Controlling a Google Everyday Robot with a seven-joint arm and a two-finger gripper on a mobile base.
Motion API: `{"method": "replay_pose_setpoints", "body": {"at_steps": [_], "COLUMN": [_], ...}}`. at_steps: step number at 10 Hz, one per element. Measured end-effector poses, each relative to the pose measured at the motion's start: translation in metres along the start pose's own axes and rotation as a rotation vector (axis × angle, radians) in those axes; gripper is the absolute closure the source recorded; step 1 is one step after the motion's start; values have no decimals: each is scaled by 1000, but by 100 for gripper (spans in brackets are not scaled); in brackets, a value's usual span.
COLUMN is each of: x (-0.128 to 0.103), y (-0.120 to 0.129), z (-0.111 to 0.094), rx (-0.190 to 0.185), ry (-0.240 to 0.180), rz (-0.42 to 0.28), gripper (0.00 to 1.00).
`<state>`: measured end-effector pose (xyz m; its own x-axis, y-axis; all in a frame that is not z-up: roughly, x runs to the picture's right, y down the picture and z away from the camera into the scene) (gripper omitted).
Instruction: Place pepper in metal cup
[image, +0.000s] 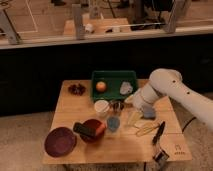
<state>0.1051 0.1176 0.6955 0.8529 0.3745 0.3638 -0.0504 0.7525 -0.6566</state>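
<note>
The pepper (100, 128) is a small orange-red piece lying in the red bowl (92, 136), next to a black block (83, 130). The metal cup (117, 105) stands upright mid-table, between the white cup (101, 106) and my arm. My gripper (131, 99) hangs over the table just right of the metal cup, by the green tray's front right corner. It is open and holds nothing. It is well away from the pepper.
A green tray (114, 75) at the back holds a round orange fruit (101, 86) and a grey crumpled thing (125, 88). A blue cup (113, 123), maroon plate (60, 141), blue sponge (148, 112), yellow items (145, 129) and black utensil (159, 132) lie around.
</note>
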Motion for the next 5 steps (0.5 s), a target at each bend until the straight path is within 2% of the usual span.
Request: {"method": "replay_pose_setpoints", "body": {"at_steps": [1,5], "x": [-3,-5], "y": [1,0], "z": [3,3], "rx": [-6,-5], "ry": [-25,-27], "rz": [3,0], "gripper": [20,20]}}
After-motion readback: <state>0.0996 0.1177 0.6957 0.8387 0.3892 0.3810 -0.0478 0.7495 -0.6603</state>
